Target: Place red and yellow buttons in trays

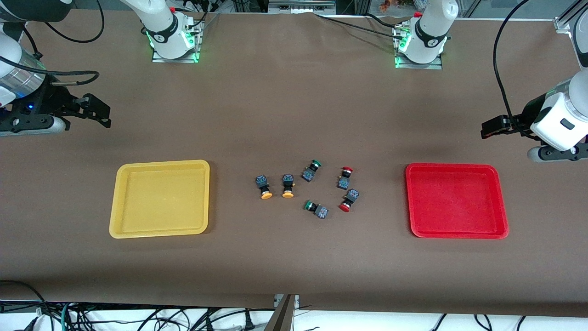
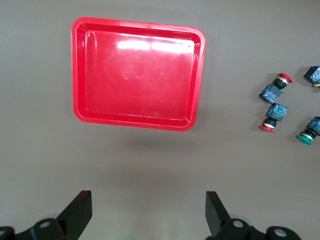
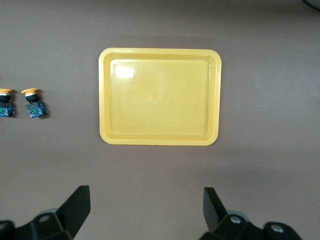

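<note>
Between my trays, the yellow tray point(image 1: 160, 198) and the red tray point(image 1: 456, 201), the red and yellow buttons point(image 1: 303, 186) lie unsorted. My left gripper point(image 2: 148, 214) and right gripper point(image 3: 146, 210) hover wide open, empty, each waiting near its own tray.

Two green-capped switches lay on the brown table cover point(image 1: 294, 105). One green-capped switch point(image 1: 311, 170) sat at twelve o'clock of the cluster of switches; the other green-capped switch point(image 1: 317, 209) lay at six o'clock, on its side.
</note>
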{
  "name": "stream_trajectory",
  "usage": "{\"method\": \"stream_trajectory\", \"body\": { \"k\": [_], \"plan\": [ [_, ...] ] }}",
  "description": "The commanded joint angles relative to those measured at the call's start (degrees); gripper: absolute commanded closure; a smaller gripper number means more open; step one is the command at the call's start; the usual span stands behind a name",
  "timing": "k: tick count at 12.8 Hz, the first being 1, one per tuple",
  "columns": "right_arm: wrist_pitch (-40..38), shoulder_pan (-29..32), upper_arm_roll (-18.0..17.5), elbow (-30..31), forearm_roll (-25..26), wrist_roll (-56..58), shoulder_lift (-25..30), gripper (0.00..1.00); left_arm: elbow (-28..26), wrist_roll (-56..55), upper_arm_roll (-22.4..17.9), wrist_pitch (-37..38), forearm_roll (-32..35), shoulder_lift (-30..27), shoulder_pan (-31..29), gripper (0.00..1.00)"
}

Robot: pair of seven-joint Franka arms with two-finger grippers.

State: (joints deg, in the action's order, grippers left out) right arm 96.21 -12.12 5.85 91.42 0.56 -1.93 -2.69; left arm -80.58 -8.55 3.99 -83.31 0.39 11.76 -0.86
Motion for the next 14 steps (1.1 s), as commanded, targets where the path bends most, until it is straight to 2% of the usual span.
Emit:
{"method": "stream_trajectory", "body": {
  "k": [1,4,14],
  "plan": [
    [-0.24,0.52,-0.31,2.33,-0.03,-3.14,1.62,0.0,1.83,1.08,0.05,0.16,-1.53,0.98,-0.46,0.0],
    [-0.67,0.43,-0.31,-0.1,0.06,-3.34,0.49,0.0,1.83,1.08,0.05,0.16,-1.53,1.07,-0.46,0.0],
    [-0.41,-0.18,-0.66,-1.33,0.23,-2.64,-0.12,0.0,3.33,1.08,-0.04,0.16,-1.62,2.04,-0.46,0.0]
  ]
}}
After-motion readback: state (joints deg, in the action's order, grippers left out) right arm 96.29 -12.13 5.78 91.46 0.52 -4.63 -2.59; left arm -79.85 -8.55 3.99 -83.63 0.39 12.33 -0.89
